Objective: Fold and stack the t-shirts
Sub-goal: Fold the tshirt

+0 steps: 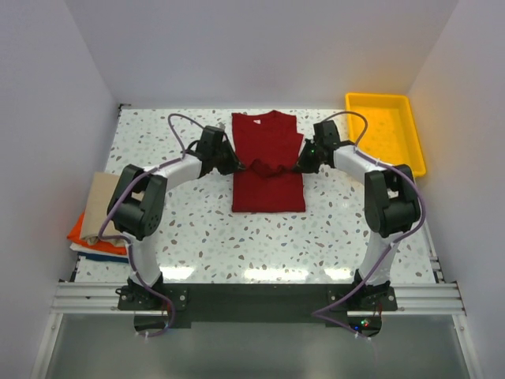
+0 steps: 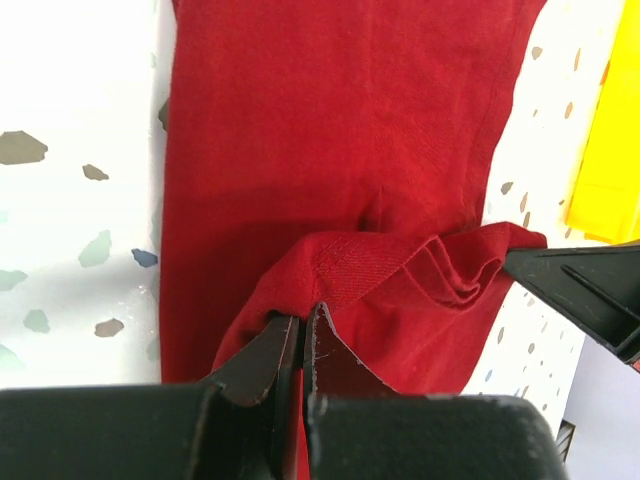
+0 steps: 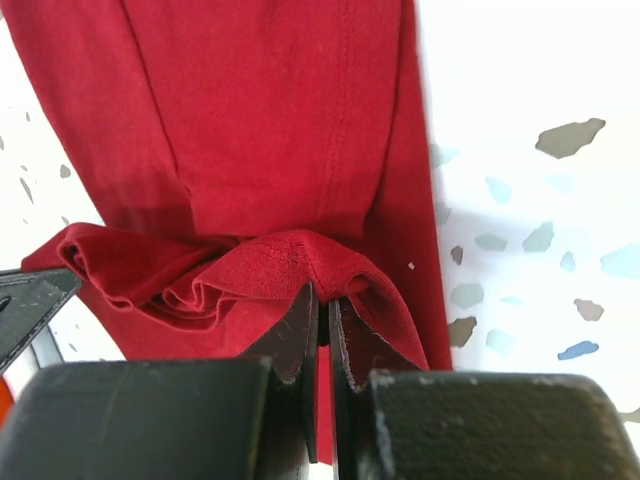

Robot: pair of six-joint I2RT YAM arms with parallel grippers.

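A dark red t-shirt [image 1: 267, 138] lies flat in the middle of the table, its sides folded in to a narrow strip. A fold of its cloth [image 2: 400, 270] is lifted across the middle. My left gripper [image 1: 237, 166] [image 2: 303, 316] is shut on the left end of that fold. At the right end, my right gripper [image 1: 301, 164] [image 3: 322, 298] is shut on the same fold [image 3: 260, 270]. The cloth sags in wrinkles between the two. Folded tan [image 1: 101, 199], orange [image 1: 79, 230] and blue [image 1: 106, 257] t-shirts are stacked at the table's left edge.
A yellow plastic tray [image 1: 387, 130] stands at the back right corner of the speckled table [image 1: 260, 237]. White walls close in the left, back and right sides. In the left wrist view the other gripper's black finger [image 2: 590, 290] shows at the right.
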